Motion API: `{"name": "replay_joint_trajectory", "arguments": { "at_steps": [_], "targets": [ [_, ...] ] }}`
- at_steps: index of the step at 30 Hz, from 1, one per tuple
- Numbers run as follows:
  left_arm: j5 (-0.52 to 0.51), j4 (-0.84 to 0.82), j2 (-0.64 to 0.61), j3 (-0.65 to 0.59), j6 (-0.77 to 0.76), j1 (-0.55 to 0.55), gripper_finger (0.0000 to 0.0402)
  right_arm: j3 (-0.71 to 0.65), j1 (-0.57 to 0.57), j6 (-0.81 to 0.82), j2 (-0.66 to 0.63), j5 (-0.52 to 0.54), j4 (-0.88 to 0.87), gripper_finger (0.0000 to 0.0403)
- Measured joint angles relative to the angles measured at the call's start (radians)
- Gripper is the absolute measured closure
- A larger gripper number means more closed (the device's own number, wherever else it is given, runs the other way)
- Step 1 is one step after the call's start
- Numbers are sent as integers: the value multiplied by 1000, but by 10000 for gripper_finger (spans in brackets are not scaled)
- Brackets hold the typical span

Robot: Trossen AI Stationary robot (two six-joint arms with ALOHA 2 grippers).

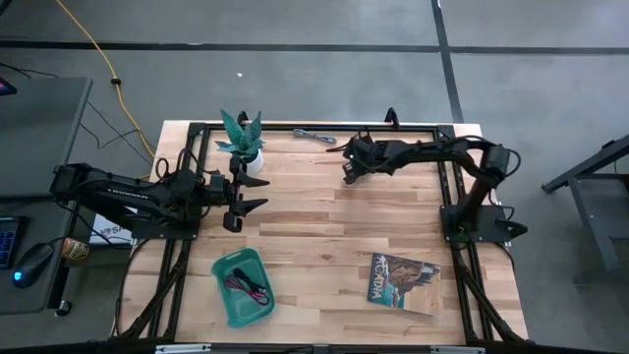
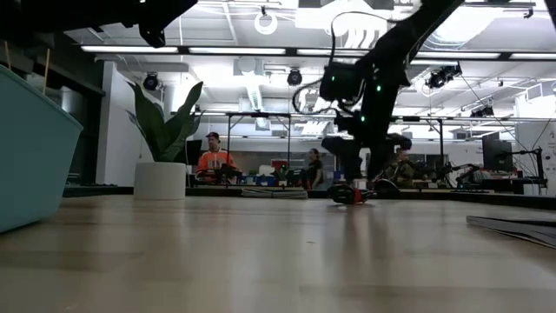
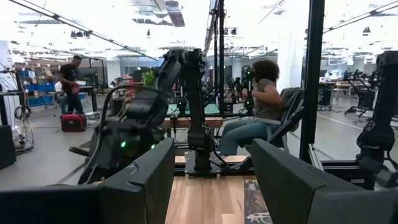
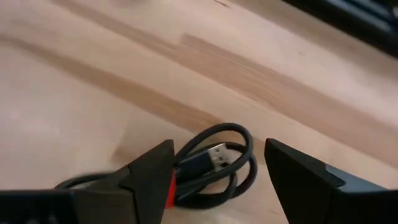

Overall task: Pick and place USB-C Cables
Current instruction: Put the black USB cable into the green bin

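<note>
Bare wooden table (image 1: 324, 231) mid-board gives free passage; potted plant (image 1: 243, 143), teal tray (image 1: 239, 264) and magazine (image 1: 404, 280) obstruct the edges.

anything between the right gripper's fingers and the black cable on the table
Nothing. In the right wrist view the open right gripper straddles the black coiled cable lying on the bare wood table.

High cam: straight down over whole table (image 1: 324, 236). Low cam: tabletop level, looks across table to room behind. L wrist: level, faces far right arm (image 3: 186, 93). R wrist: close, down at table. High+low share potted plant (image 1: 243, 146).
</note>
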Motion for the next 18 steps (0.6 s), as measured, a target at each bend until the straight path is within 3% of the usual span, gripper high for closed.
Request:
{"name": "replay_joint_trajectory", "arguments": {
  "at_steps": [12,14,18],
  "targets": [
    [0,0,0,0,-3,0,210,0,35,250,49,166,23,159],
    [0,0,0,0,-3,0,210,0,43,190,48,188,40,159],
    [0,0,0,0,-3,0,210,-1,58,-83,8,186,47,159]
  ]
}}
